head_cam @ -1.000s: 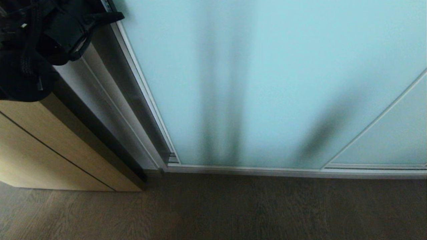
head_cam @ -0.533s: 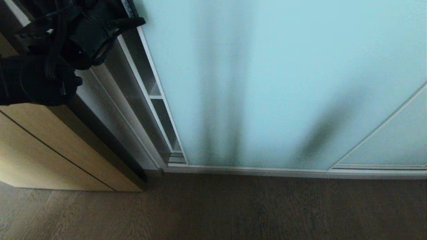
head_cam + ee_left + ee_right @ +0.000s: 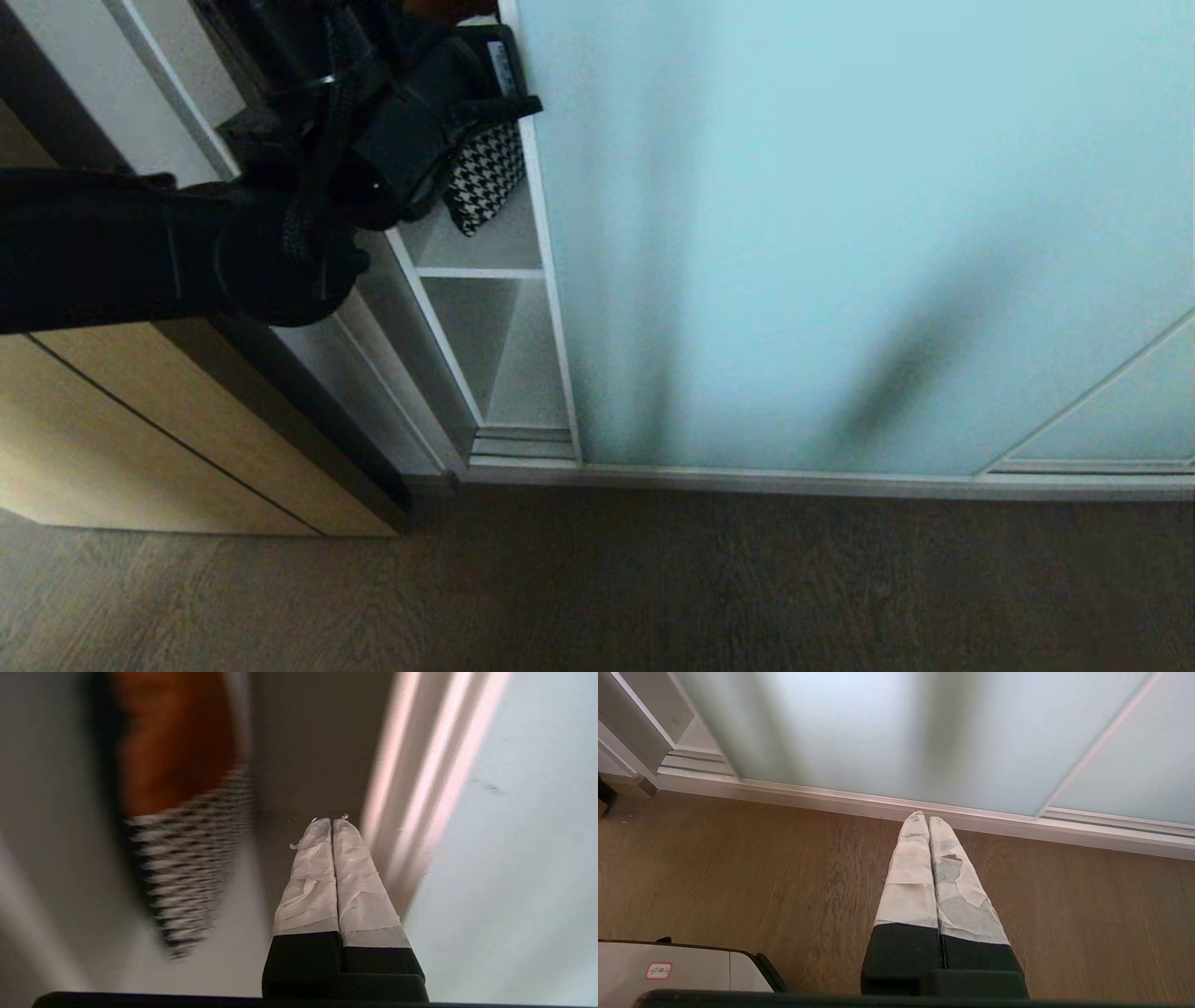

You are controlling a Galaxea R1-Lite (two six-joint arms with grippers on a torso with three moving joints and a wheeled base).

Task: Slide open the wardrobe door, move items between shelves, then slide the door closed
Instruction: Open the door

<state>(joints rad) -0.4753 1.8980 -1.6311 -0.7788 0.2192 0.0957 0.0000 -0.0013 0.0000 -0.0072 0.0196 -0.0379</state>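
The sliding wardrobe door (image 3: 840, 233), a pale aqua frosted-glass panel in a thin silver frame, stands partly open: a narrow gap shows between its left edge and the wardrobe's side wall. Through that gap, white shelves (image 3: 481, 273) are visible. A brown-and-houndstooth cushion (image 3: 484, 177) rests on the upper visible shelf; the compartment beneath it shows only white walls.

The left gripper (image 3: 331, 820) is positioned at the door's left edge, inside the gap. Its taped fingers (image 3: 310, 877) are pressed together with nothing between them, and they lie alongside the door's metal frame (image 3: 411, 812); contact with the frame cannot be confirmed. The cushion lies on the far side of the fingers from the frame.

The right gripper (image 3: 927, 817) hangs low in front of the door, pointing at its bottom rail (image 3: 831, 798) above the wood floor (image 3: 738, 872). Its jaws are fully closed and empty.

A light wood-grain cabinet (image 3: 140, 439) stands to the left of the wardrobe.
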